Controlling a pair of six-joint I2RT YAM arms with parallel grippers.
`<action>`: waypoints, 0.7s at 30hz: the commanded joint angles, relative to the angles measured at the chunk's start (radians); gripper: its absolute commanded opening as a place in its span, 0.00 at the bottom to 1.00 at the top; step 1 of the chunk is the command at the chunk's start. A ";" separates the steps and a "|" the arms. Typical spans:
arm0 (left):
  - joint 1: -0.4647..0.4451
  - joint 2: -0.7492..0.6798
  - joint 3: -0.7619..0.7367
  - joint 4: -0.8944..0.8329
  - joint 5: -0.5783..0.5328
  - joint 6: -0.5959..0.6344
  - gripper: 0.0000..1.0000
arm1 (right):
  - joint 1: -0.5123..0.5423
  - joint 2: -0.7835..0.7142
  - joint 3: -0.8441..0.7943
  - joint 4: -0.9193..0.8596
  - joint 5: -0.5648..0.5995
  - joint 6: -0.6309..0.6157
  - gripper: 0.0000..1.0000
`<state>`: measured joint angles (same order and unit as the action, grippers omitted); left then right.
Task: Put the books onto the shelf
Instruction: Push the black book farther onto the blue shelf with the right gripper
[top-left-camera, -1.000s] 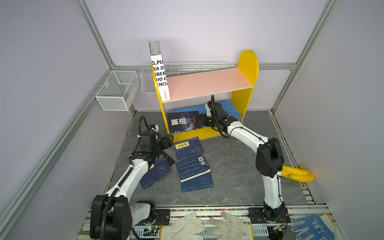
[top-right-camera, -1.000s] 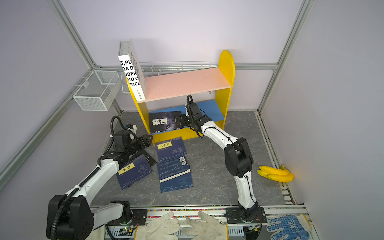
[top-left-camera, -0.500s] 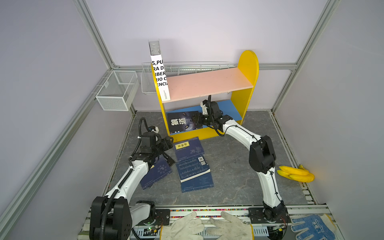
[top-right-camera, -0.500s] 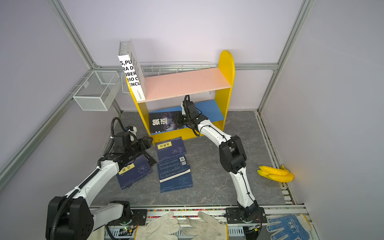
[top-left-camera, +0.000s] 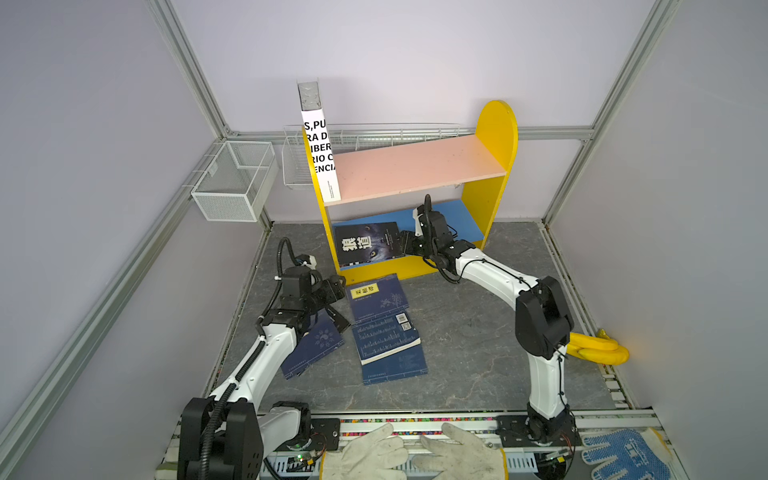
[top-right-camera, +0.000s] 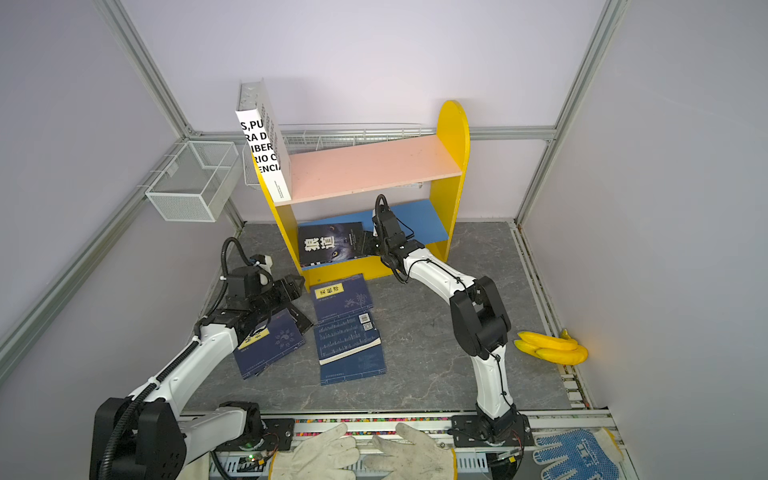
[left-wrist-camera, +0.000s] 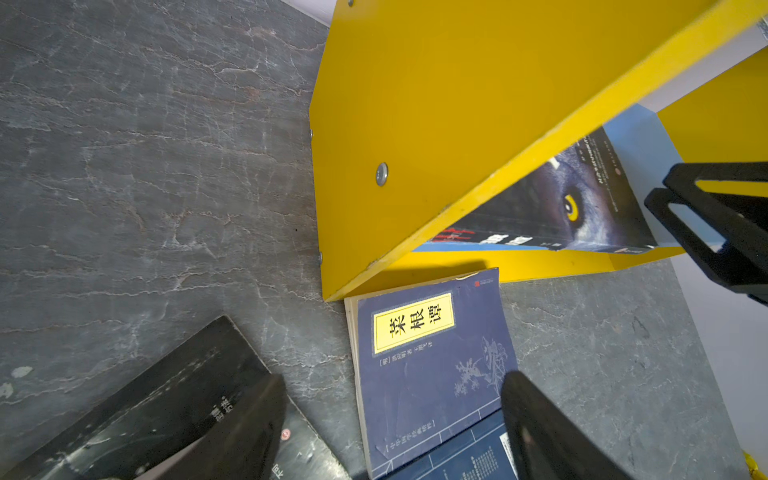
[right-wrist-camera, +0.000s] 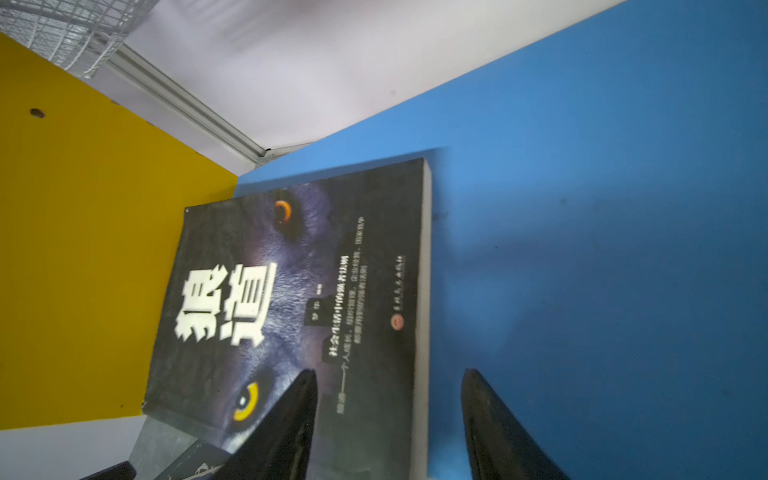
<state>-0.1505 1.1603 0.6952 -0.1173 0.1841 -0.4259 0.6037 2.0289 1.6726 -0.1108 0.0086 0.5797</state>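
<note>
Right tool (right-wrist-camera: 388, 374), released, straddles the black book (right-wrist-camera: 291, 270), lower centre; snagging its edge could drag it off the shelf (right-wrist-camera: 602, 187).

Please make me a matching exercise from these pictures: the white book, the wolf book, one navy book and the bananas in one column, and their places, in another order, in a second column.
Things
1. white book
2. wolf book
3. navy book with yellow label
4. bananas

Places
A. flat on the blue lower board
B. on the grey floor, far to the right
C. standing on the pink upper board
D. on the floor, just in front of the shelf

Pairs: 1-C, 2-A, 3-D, 4-B
</note>
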 joint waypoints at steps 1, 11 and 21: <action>0.003 0.015 -0.014 0.037 0.011 -0.010 0.82 | -0.001 0.009 0.000 0.016 0.014 0.004 0.57; 0.003 0.006 -0.014 0.030 0.005 -0.007 0.82 | 0.005 0.134 0.126 -0.016 -0.129 0.031 0.39; 0.003 0.001 -0.017 0.023 -0.002 -0.006 0.82 | 0.008 0.157 0.163 -0.023 -0.134 0.029 0.34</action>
<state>-0.1505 1.1763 0.6930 -0.1028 0.1875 -0.4332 0.5926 2.1662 1.8198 -0.1238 -0.0753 0.6052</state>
